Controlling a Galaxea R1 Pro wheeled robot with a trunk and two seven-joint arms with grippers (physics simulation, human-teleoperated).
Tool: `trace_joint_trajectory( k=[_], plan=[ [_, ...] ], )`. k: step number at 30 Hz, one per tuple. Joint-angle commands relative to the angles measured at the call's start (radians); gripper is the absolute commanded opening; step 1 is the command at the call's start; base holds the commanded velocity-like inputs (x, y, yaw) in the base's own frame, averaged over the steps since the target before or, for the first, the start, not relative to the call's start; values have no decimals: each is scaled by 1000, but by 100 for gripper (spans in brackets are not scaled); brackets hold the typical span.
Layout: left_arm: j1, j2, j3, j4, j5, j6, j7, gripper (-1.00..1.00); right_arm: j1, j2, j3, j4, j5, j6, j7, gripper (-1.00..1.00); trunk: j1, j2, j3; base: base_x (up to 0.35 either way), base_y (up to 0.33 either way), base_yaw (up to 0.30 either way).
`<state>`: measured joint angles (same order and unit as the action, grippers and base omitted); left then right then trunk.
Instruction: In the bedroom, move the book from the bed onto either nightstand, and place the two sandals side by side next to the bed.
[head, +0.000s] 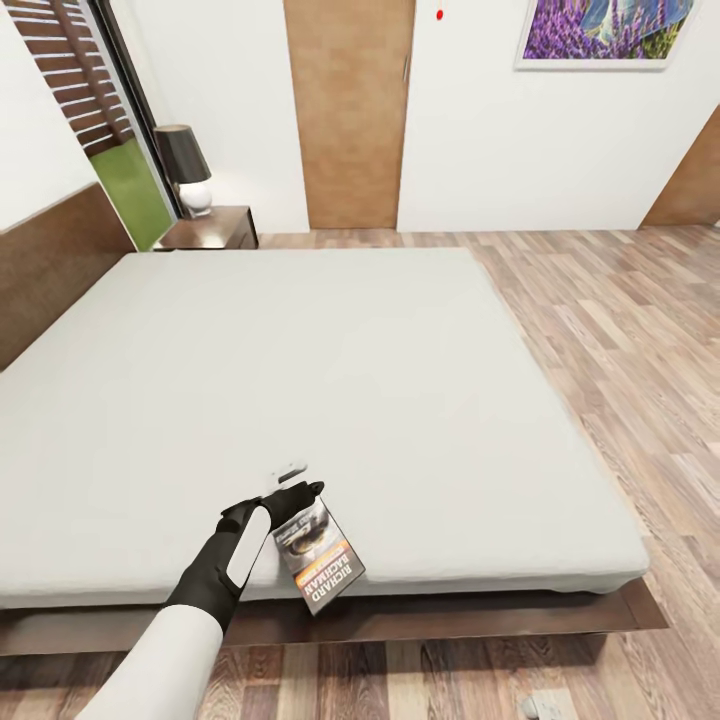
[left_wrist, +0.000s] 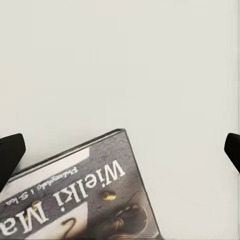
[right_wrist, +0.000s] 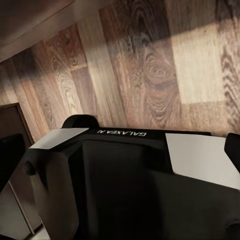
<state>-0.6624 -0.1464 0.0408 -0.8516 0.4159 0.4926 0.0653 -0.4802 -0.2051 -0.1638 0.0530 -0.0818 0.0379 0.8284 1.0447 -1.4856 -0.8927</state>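
Note:
The book (head: 322, 560) lies face up on the bed's grey mattress (head: 330, 380), at its near edge, with the orange band towards me. My left gripper (head: 290, 495) hovers just over the book's far end, open. In the left wrist view its black fingertips (left_wrist: 10, 152) stand wide apart at the picture's edges, with the book (left_wrist: 90, 190) lying between them, untouched. One nightstand (head: 212, 228) stands at the bed's far left corner. My right gripper (right_wrist: 120, 150) hangs low over the wood floor beside my own body and looks open. The sandals are out of view.
A dark-shaded lamp (head: 186, 165) stands on the nightstand. The brown headboard (head: 50, 260) runs along the left, with a window (head: 110, 110) behind it. A brown door (head: 350, 110) is in the far wall. Wood-plank floor (head: 630, 330) lies right of the bed.

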Motion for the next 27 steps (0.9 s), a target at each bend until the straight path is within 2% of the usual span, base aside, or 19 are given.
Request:
trace_joint_trajectory(
  k=[1, 27],
  plan=[
    [0, -1, 2, -2, 11, 6, 7, 100, -1, 0, -1, 4, -9, 4, 4, 100, -4, 7, 3, 0, 0, 0],
    [0, -1, 2, -3, 11, 6, 7, 100, -1, 0, -2, 4, -10, 5, 5, 100, -104, 189, 84, 0, 0, 0]
  ],
)
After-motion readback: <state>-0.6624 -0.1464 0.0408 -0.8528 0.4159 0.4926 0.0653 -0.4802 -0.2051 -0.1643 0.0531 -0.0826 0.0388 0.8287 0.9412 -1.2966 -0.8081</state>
